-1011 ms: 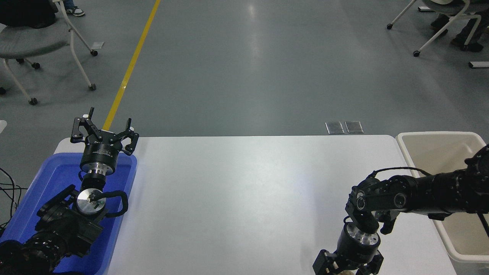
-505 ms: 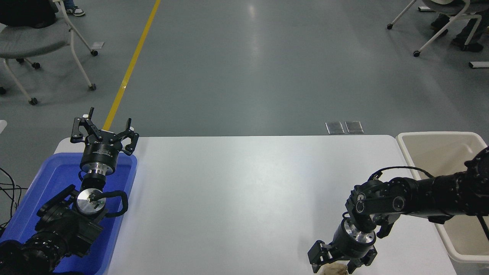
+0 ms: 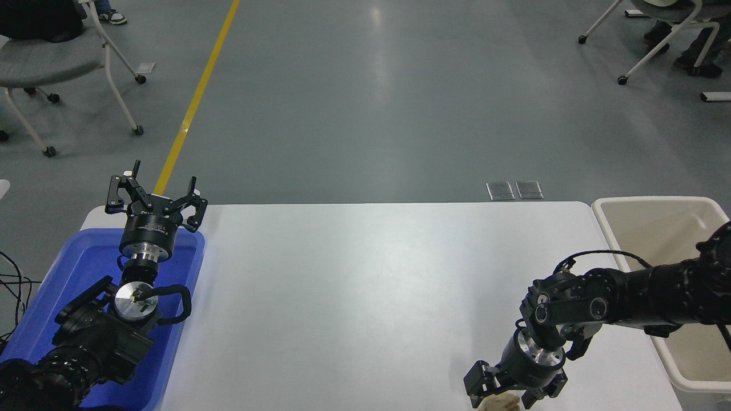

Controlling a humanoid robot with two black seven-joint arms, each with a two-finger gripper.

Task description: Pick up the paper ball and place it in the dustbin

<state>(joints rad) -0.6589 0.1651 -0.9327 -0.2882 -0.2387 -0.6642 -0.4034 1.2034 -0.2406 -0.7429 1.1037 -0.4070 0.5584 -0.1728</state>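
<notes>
One paper ball (image 3: 498,403) sitting between right gripper's (image 3: 502,399) spread fingers; one dustbin (image 3: 607,228); left gripper (image 3: 155,201) idling, fingers apart.

Paper ball (image 3: 498,403): tan, crumpled, on table at near edge, between spread jaws of right gripper (image 3: 502,399). Dustbin (image 3: 625,204): cream, rectangular, upright, well right of jaws.
</notes>
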